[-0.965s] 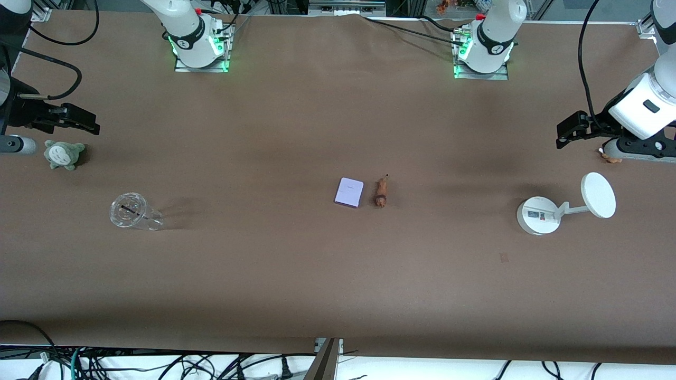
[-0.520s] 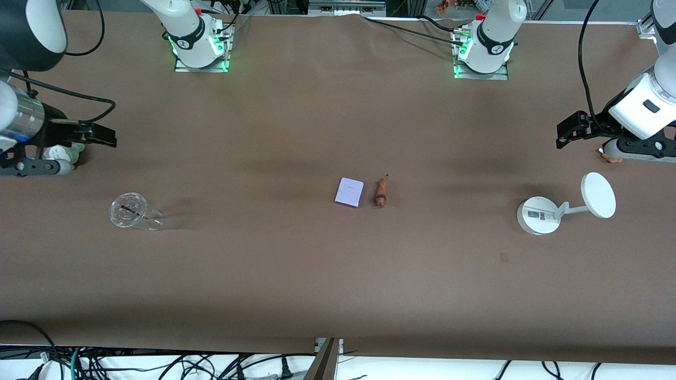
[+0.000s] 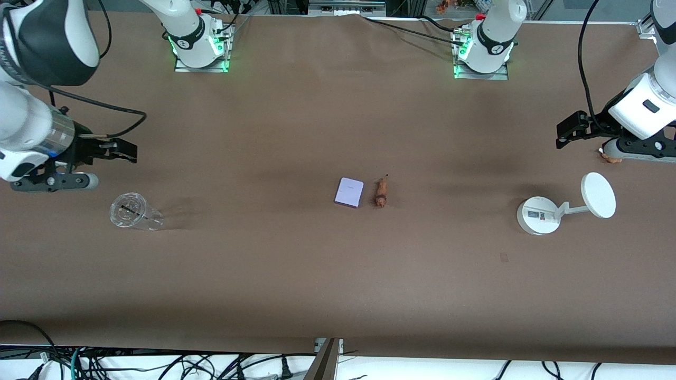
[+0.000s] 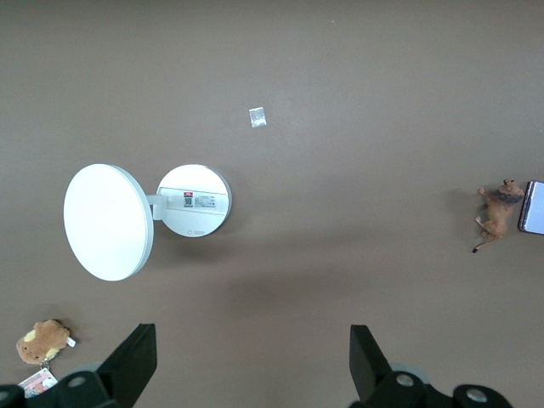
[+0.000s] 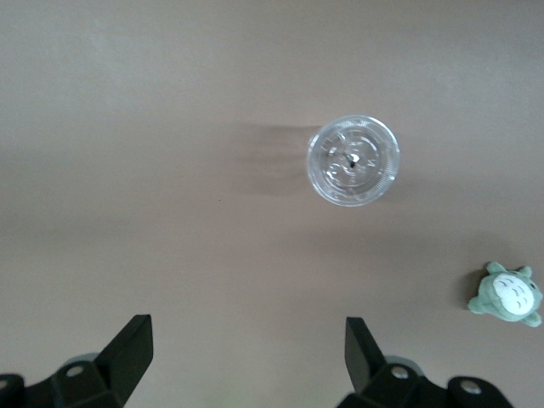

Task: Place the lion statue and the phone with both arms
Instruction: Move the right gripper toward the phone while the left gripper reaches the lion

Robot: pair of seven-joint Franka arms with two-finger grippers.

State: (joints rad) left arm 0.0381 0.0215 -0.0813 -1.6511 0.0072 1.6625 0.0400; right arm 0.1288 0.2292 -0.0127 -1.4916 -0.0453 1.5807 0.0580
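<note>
The small reddish-brown lion statue (image 3: 381, 192) lies on the brown table near its middle, beside the pale lavender phone (image 3: 349, 192), which lies toward the right arm's end of it. Both also show at the edge of the left wrist view: the lion statue (image 4: 497, 211) and a sliver of the phone (image 4: 534, 206). My left gripper (image 3: 563, 130) is open and empty, up over the table at the left arm's end. My right gripper (image 3: 125, 152) is open and empty, up over the table at the right arm's end, above bare cloth (image 5: 246, 357).
A clear plastic cup (image 3: 132, 212) lies toward the right arm's end, also in the right wrist view (image 5: 354, 160), where a grey-green plush (image 5: 507, 294) shows too. A white round-based stand with a disc (image 3: 565, 206) and a tan plush (image 4: 41, 341) are at the left arm's end.
My right arm has swung in over the table toward its middle, covering the grey-green plush in the front view. The left arm, phone and lion statue have not moved.
</note>
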